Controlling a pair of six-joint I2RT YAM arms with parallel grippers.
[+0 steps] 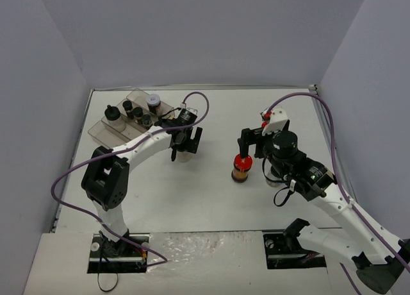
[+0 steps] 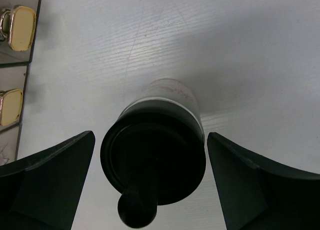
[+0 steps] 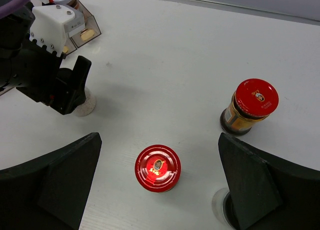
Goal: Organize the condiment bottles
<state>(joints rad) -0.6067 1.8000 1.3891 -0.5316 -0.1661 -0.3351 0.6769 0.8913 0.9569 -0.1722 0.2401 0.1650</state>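
Observation:
A black-capped condiment bottle (image 2: 167, 97) stands upright on the table between the jaws of my left gripper (image 2: 150, 140). The jaws are open, with a gap to the cap on each side. From above, that bottle (image 1: 184, 156) sits just below the left gripper (image 1: 184, 144). My right gripper (image 3: 160, 137) hovers open over a red-lidded jar (image 3: 157, 167), touching nothing. A second red-lidded jar (image 3: 251, 102) with orange-brown contents stands to its far right. Several black-capped bottles (image 1: 136, 112) and a white-lidded one (image 1: 152, 100) stand in the clear tray (image 1: 106, 133).
The clear tray (image 2: 20, 60) lies at the far left, close to the left wall. Another clear jar (image 3: 220, 207) shows partly behind my right finger. Purple cables loop over both arms. Grey walls enclose the table on three sides.

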